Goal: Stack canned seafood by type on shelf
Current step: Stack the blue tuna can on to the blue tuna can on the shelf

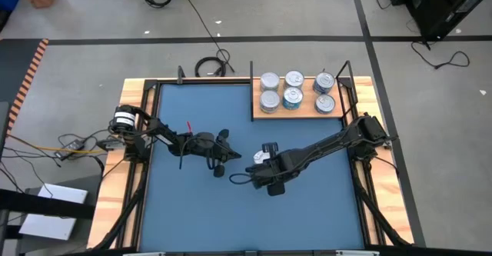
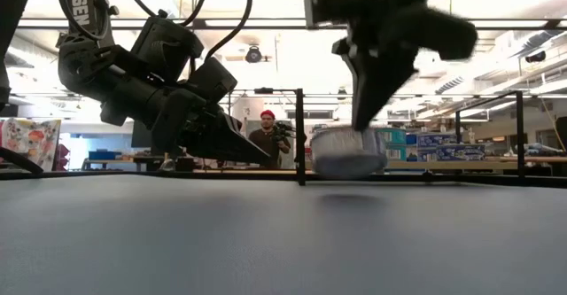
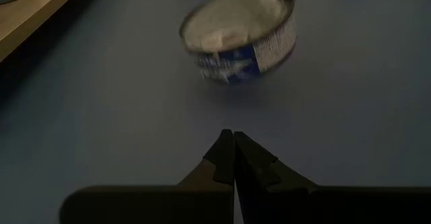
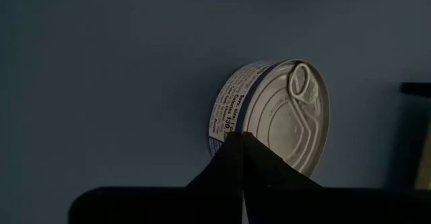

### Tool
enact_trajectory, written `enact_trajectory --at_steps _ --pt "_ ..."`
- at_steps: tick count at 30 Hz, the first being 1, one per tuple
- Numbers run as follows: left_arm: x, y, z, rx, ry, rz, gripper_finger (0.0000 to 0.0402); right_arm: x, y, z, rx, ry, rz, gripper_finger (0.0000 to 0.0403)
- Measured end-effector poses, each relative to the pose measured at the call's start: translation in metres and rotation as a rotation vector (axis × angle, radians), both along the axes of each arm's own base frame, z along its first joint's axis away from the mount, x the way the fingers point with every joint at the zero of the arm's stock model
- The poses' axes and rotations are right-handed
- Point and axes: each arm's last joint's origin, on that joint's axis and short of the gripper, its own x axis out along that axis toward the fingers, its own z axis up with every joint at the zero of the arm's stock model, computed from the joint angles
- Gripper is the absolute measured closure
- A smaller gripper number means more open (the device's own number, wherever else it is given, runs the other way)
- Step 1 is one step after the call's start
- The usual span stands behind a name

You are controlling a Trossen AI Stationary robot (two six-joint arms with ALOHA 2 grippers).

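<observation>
One tin (image 4: 269, 120) with a silver pull-tab lid and a bluish side label is in my right gripper (image 4: 240, 142), near the middle of the blue mat (image 1: 192, 210). In the low view the tin (image 2: 348, 151) hangs above the mat with its shadow beneath it. My left gripper (image 3: 234, 150) is shut and hovers just left of the tin (image 3: 239, 39), pointing at it without touching it. Several more tins (image 1: 294, 88) stand in two rows on the wooden shelf (image 1: 300, 114) at the far right of the table. My right gripper pinches the tin at its rim (image 4: 236, 126), where the lid meets the side label. Its fingers (image 2: 372, 100) come down from above. The tin is lifted clear of the mat and hangs slightly tilted below the fingertips.
A black frame (image 1: 254, 94) with upright posts (image 2: 300, 135) edges the shelf and the table's far side. The two arms are close together at mid-table. A person with a camera (image 2: 268, 137) stands in the room beyond. Cables (image 1: 69, 144) lie off the table's left side.
</observation>
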Motion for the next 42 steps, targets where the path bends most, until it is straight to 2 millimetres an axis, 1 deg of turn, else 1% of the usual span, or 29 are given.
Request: enact_trajectory --at_steps 4,9,12,16,20,23,28,31,34,38,42 --pt "0.000 0.000 0.000 0.000 0.000 0.000 0.0397 0.004 0.001 0.019 0.027 -0.033 -0.056 0.0402" --pt "0.000 0.000 0.000 -0.001 0.000 -0.003 0.0397 0.010 -0.002 0.041 0.100 -0.072 -0.148 0.0402" --pt "0.000 0.000 0.000 -0.002 0.000 -0.004 0.0397 0.006 -0.008 0.052 0.045 -0.041 -0.183 0.0402" --pt "0.000 0.000 0.000 -0.003 0.001 -0.007 0.0397 -0.003 -0.021 0.062 -0.058 0.031 -0.256 0.0402" --pt "0.000 -0.002 0.000 -0.002 0.001 -0.014 0.0397 -0.015 -0.036 0.067 -0.144 0.118 -0.334 0.0403" --pt "0.000 -0.004 0.000 -0.002 0.000 -0.019 0.0397 -0.024 -0.047 0.075 -0.196 0.148 -0.395 0.0403" --pt "0.000 -0.004 0.000 -0.002 0.004 -0.019 0.0397 -0.039 -0.067 0.094 -0.190 0.087 -0.469 0.0403" --pt "0.000 -0.004 0.000 -0.002 0.004 -0.019 0.0397 -0.052 -0.078 0.103 -0.192 0.060 -0.509 0.0403" --pt "0.000 -0.004 0.000 -0.002 0.003 -0.019 0.0396 -0.069 -0.090 0.110 -0.196 0.036 -0.562 0.0403" --pt "0.000 -0.004 0.000 -0.002 0.000 -0.019 0.0397 -0.093 -0.106 0.110 -0.209 0.031 -0.627 0.0403" --pt "0.000 -0.004 0.000 -0.002 -0.001 -0.019 0.0397 -0.117 -0.121 0.103 -0.234 0.054 -0.681 0.0403"
